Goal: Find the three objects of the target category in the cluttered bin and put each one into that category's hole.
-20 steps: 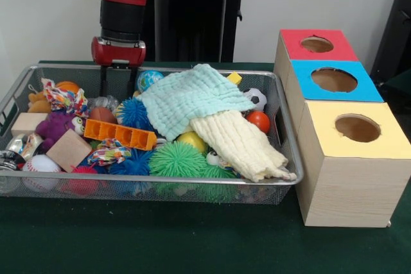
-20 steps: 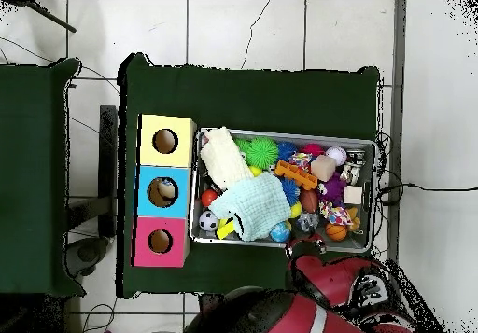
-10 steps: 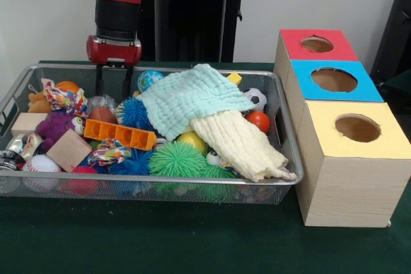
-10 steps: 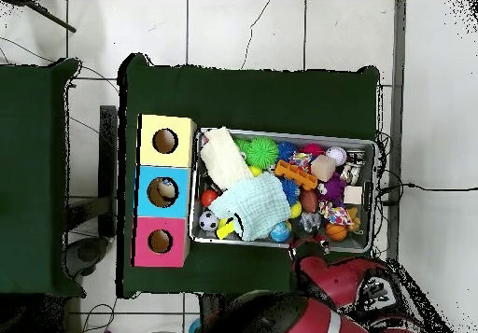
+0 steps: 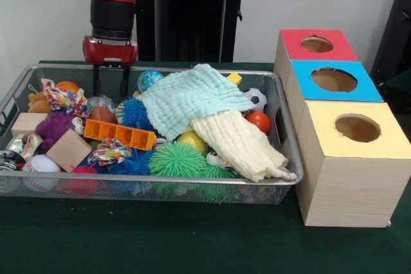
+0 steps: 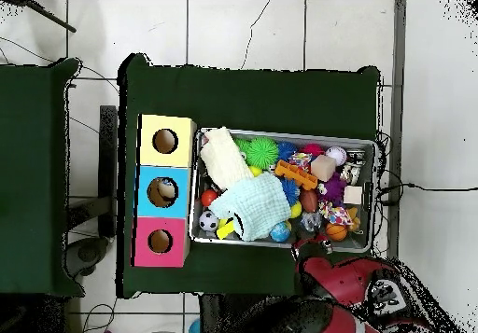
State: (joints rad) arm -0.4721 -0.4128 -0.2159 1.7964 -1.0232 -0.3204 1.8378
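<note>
hovering at the far rim of the bin (image 5: pixel 148 184), the pincer (image 5: pixel 109 88) is hanging with its two thin prongs apart and holding nothing. the bin is sitting on the green surface (image 5: pixel 160 242), its long axis running side to side, one short end near the three boxes. the hole (image 5: pixel 334 79) is facing straight up in the blue-topped middle box. risk, as a guess: the draped cloths (image 5: pixel 212 117) are hiding toys, and prongs could be snagging cloth or mesh.
</note>
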